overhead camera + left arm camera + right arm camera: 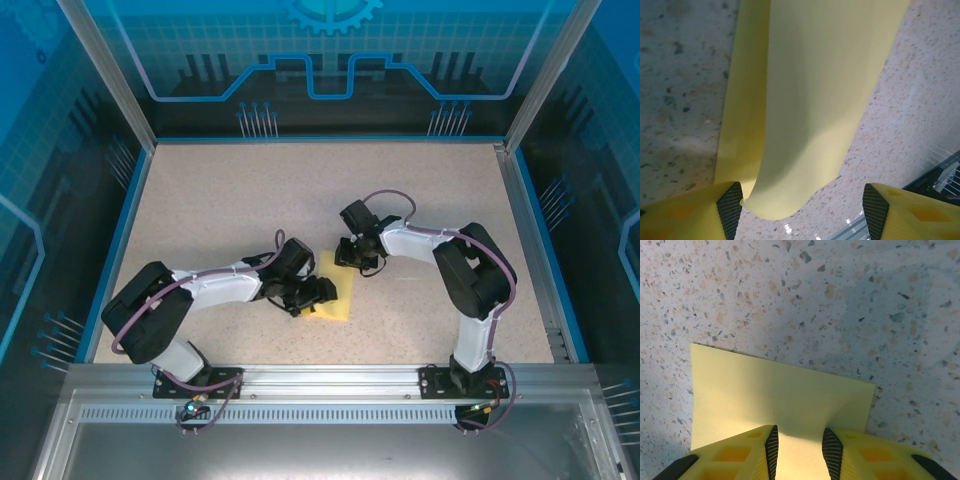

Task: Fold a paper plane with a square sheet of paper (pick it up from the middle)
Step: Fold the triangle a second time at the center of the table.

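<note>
At frame centre, square sheet of paper [338, 298] curling up inside part-open left gripper [802, 207], ungripped. Narrowly parted right gripper [800, 444] just inside its edge.

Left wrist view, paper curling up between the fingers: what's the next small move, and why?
Probably close the left gripper on the raised edge of the square sheet of paper: it curls up between the open jaws, not yet gripped. The right gripper sits elsewhere on the sheet, seemingly steadying it.

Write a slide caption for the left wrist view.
Open left gripper at the curled edge of a yellow paper sheet on the speckled table.
</note>
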Controlling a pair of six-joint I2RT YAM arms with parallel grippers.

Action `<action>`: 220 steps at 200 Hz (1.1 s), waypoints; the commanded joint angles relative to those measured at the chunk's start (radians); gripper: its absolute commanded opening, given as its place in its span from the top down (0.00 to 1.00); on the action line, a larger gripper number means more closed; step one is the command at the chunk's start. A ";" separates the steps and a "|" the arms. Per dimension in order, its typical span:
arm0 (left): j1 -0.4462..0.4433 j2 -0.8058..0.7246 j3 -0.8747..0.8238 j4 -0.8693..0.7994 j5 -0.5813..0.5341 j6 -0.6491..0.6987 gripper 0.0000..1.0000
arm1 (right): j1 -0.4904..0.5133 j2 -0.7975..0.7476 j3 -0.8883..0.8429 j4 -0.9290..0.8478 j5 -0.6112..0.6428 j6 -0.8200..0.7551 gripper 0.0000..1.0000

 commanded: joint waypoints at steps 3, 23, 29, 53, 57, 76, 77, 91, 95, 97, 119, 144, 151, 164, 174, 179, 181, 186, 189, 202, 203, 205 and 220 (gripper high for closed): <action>-0.006 -0.002 0.029 0.082 0.005 0.062 0.31 | -0.013 0.093 -0.049 0.019 -0.017 0.002 0.65; -0.005 0.001 0.030 0.119 -0.010 0.099 0.31 | -0.017 0.091 -0.050 0.030 -0.033 0.004 0.65; -0.004 0.001 0.029 0.127 -0.025 0.114 0.32 | -0.019 0.091 -0.051 0.032 -0.038 0.002 0.65; 0.006 0.003 0.010 0.163 -0.073 0.161 0.32 | -0.022 0.086 -0.042 0.039 -0.058 -0.008 0.65; 0.009 0.002 0.006 0.166 -0.077 0.166 0.32 | -0.022 0.086 -0.039 0.037 -0.060 -0.010 0.65; 0.019 0.010 0.000 0.194 -0.055 0.167 0.36 | -0.022 0.084 -0.028 0.030 -0.066 -0.016 0.65; 0.020 0.010 0.000 0.194 -0.053 0.167 0.36 | -0.022 0.084 -0.028 0.029 -0.066 -0.016 0.65; 0.018 0.015 -0.013 0.221 -0.013 0.150 0.40 | -0.022 0.077 -0.028 0.029 -0.067 -0.017 0.65; 0.020 0.014 -0.016 0.223 -0.005 0.143 0.41 | -0.022 0.076 -0.028 0.029 -0.067 -0.017 0.65; 0.019 0.014 -0.018 0.224 -0.002 0.139 0.41 | -0.022 0.075 -0.028 0.028 -0.068 -0.017 0.65; 0.015 0.007 -0.052 0.218 0.022 0.103 0.44 | -0.026 0.064 -0.027 0.031 -0.070 -0.017 0.65; -0.004 -0.031 -0.080 0.207 0.065 0.099 0.49 | -0.025 0.068 -0.024 0.029 -0.070 -0.016 0.65; -0.014 -0.043 -0.080 0.190 0.065 0.107 0.50 | -0.025 0.069 -0.024 0.030 -0.069 -0.016 0.65; -0.023 -0.067 -0.081 0.167 0.068 0.117 0.52 | -0.026 0.075 -0.024 0.029 -0.068 -0.016 0.65; -0.026 -0.084 -0.087 0.168 0.074 0.119 0.53 | -0.025 0.079 -0.024 0.027 -0.068 -0.017 0.65; -0.025 -0.094 -0.091 0.172 0.076 0.117 0.53 | -0.025 0.080 -0.024 0.026 -0.068 -0.016 0.65; -0.025 -0.098 -0.092 0.174 0.076 0.117 0.53 | -0.025 0.080 -0.024 0.026 -0.068 -0.016 0.65; -0.026 -0.106 -0.093 0.174 0.076 0.116 0.54 | -0.026 0.080 -0.024 0.026 -0.067 -0.016 0.65; -0.026 -0.112 -0.094 0.175 0.077 0.117 0.54 | -0.025 0.080 -0.026 0.026 -0.067 -0.016 0.65; -0.025 -0.129 -0.090 0.173 0.077 0.119 0.54 | -0.025 0.082 -0.026 0.026 -0.065 -0.014 0.65; -0.025 -0.130 -0.089 0.175 0.077 0.118 0.54 | -0.025 0.082 -0.026 0.025 -0.065 -0.014 0.65; -0.026 -0.131 -0.089 0.175 0.076 0.117 0.54 | -0.025 0.082 -0.026 0.025 -0.065 -0.014 0.65; -0.026 -0.131 -0.081 0.194 0.069 0.115 0.54 | -0.026 0.082 -0.026 0.026 -0.066 -0.013 0.65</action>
